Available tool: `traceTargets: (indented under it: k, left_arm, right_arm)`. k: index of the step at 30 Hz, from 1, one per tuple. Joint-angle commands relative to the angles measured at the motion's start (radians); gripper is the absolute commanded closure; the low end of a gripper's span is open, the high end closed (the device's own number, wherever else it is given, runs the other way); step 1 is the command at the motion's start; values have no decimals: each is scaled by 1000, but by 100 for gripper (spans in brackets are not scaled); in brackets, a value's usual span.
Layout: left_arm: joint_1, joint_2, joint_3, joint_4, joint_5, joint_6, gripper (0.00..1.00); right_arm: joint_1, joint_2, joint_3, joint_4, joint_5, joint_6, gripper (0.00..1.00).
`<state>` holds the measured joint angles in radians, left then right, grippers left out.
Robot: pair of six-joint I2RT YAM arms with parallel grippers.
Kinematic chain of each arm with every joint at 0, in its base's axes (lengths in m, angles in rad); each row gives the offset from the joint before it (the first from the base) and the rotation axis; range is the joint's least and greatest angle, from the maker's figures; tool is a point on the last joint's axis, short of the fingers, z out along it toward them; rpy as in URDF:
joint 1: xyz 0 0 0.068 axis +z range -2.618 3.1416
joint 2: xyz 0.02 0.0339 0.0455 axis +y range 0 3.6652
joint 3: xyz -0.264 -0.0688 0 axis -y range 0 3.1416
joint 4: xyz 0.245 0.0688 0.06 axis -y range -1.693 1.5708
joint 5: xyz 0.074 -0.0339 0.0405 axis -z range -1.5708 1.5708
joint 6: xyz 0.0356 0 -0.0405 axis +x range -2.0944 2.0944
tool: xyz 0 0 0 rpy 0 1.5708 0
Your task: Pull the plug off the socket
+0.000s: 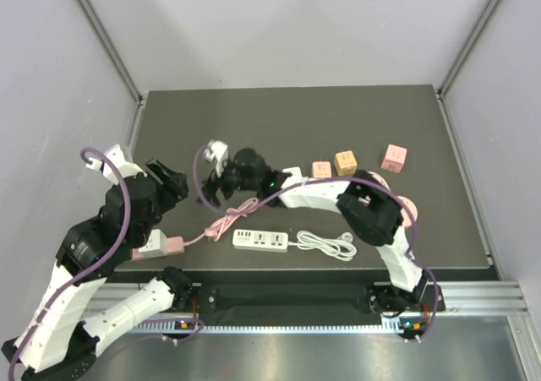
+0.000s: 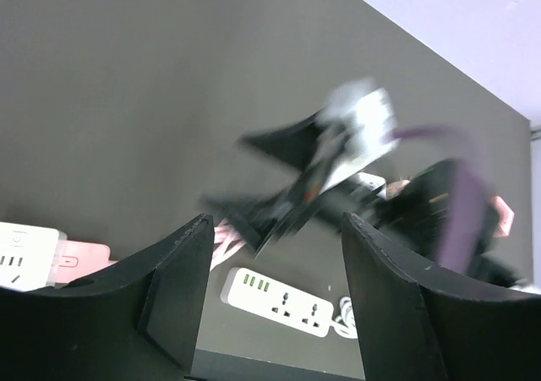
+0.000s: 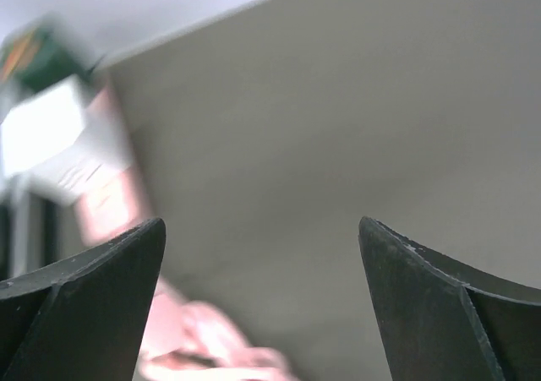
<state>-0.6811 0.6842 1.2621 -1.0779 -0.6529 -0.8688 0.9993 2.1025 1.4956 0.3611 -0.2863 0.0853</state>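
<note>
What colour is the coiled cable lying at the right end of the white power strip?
The cable is white; the top external view shows it best.

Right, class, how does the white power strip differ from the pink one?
The white power strip is white; the pink power strip is pink. The white one lies in the open; the pink one is partly hidden under the left arm. A white block abuts the pink one; the white one's sockets look empty. Both lie flat near the table's front edge.
</note>
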Motion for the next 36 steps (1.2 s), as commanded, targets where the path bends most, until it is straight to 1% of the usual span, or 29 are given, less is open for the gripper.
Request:
traceTargets:
  k: [1, 3, 4, 7, 8, 12, 13, 17, 19, 23, 28, 29, 32, 34, 36]
  left_arm:
    - [5, 26, 28, -19, -60, 14, 34]
    - [5, 26, 42, -19, -80, 30, 34]
    - [5, 25, 42, -19, -86, 34, 34]
    - [5, 29, 46, -14, -97, 51, 34]
    - [5, 32, 49, -11, -97, 54, 34]
    - [5, 44, 57, -10, -82, 65, 34]
    - [5, 43, 56, -10, -79, 65, 34]
    - [5, 34, 48, -7, -71, 63, 34]
    - [5, 28, 45, -11, -68, 60, 34]
    - [5, 14, 37, -17, -65, 56, 34]
    - [5, 14, 36, -20, -57, 57, 34]
    - [5, 17, 37, -20, -56, 57, 34]
    - [5, 23, 36, -14, -48, 57, 34]
    - [5, 24, 30, -10, -45, 59, 33]
    - [5, 28, 28, -4, -42, 60, 33]
  right_arm:
    - [65, 70, 48, 45, -218, -16, 7]
    - [94, 93, 63, 36, -257, -16, 10]
    - [104, 112, 87, 24, -280, -34, 13]
    - [145, 157, 152, -77, -280, -99, 21]
    - [153, 166, 163, -94, -277, -119, 21]
    - [205, 237, 262, -218, -183, -185, 24]
    - [209, 272, 305, -232, -145, -199, 28]
    - [252, 343, 402, -298, -62, -232, 37]
    - [262, 358, 420, -318, -27, -254, 41]
    - [268, 360, 416, -333, -28, -268, 44]
    - [269, 379, 434, -358, -31, -283, 51]
    - [268, 383, 433, -394, -31, -286, 52]
    - [268, 396, 443, -416, -4, -300, 52]
    - [268, 412, 463, -415, 27, -294, 56]
    - [268, 438, 480, -415, 47, -285, 65]
